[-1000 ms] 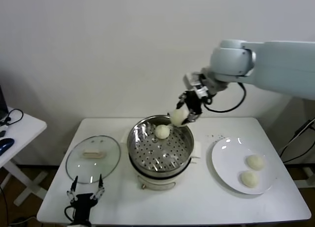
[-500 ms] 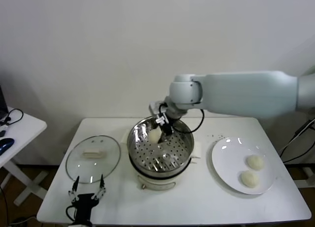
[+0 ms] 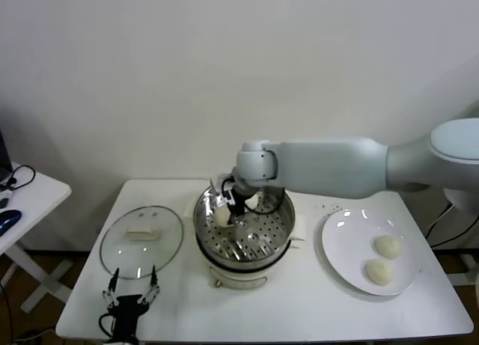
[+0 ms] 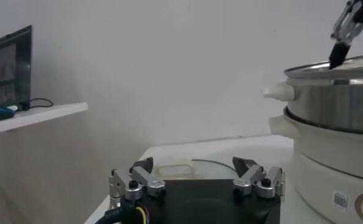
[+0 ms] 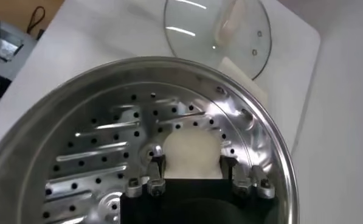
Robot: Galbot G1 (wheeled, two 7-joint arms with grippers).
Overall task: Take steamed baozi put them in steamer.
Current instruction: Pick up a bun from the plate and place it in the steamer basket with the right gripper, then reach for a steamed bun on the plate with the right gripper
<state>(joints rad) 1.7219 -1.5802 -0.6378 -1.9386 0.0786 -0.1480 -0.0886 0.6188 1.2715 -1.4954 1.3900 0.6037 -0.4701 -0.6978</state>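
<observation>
My right gripper (image 3: 227, 204) is down inside the steamer (image 3: 263, 240), shut on a cream-white baozi (image 3: 222, 215). In the right wrist view the baozi (image 5: 192, 152) sits between my fingertips (image 5: 155, 167), just above the steamer's perforated bottom (image 5: 96, 140) near its wall on the lid's side. Another baozi (image 3: 253, 202) lies in the basket beside the gripper, partly hidden. Two more baozi (image 3: 388, 246) (image 3: 379, 272) lie on the white plate (image 3: 346, 244). My left gripper (image 3: 132, 287) is open and empty, parked at the table's front left; it also shows in the left wrist view (image 4: 194, 173).
A round glass lid (image 3: 142, 240) lies flat left of the steamer, just beyond the left gripper, and shows in the right wrist view (image 5: 217, 30). The steamer stands on a white cooker base (image 3: 239, 276). A side table (image 3: 22, 199) stands at far left.
My right gripper has moved with the baozi from above the steamer's far right rim, leftward and down into the basket. The left arm has not moved.
</observation>
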